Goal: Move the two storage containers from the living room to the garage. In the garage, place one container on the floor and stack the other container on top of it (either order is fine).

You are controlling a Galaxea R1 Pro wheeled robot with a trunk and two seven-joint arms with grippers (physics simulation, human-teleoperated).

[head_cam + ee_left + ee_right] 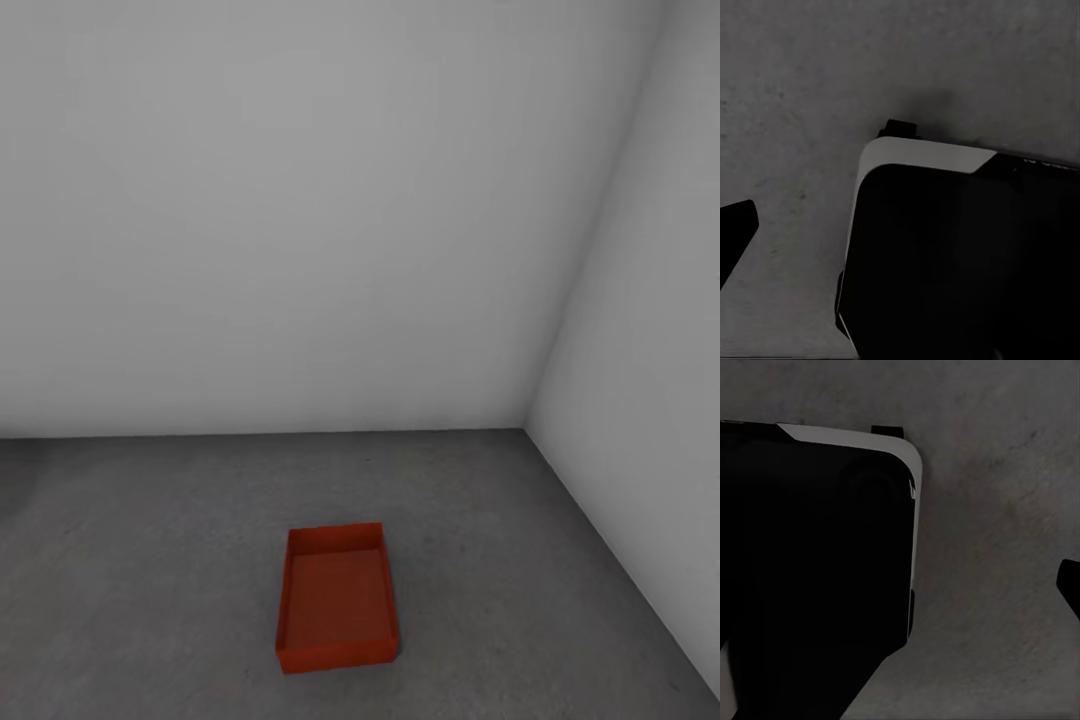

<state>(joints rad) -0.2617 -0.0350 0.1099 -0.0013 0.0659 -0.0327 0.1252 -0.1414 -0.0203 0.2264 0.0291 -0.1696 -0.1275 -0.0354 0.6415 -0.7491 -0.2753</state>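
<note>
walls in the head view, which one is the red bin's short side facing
The back wall. The storage container lies on the concrete floor lengthwise toward it; the side wall runs along its long side.

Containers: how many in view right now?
1. One container sits on the concrete floor near the wall corner, empty, nothing stacked on it. The second may be out of frame.

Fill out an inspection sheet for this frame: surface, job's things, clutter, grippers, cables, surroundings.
Surface: dark grey mottled concrete floor.
Job's things: one red-orange storage container upright on the floor, open top, nothing inside, nothing stacked on it.
Clutter: nothing seen.
Grippers: a dark fingertip at the left wrist view's edge, another in the right wrist view; open or shut cannot be told.
Cables: nothing seen.
Surroundings: plain white-grey walls meeting in a corner.
</note>
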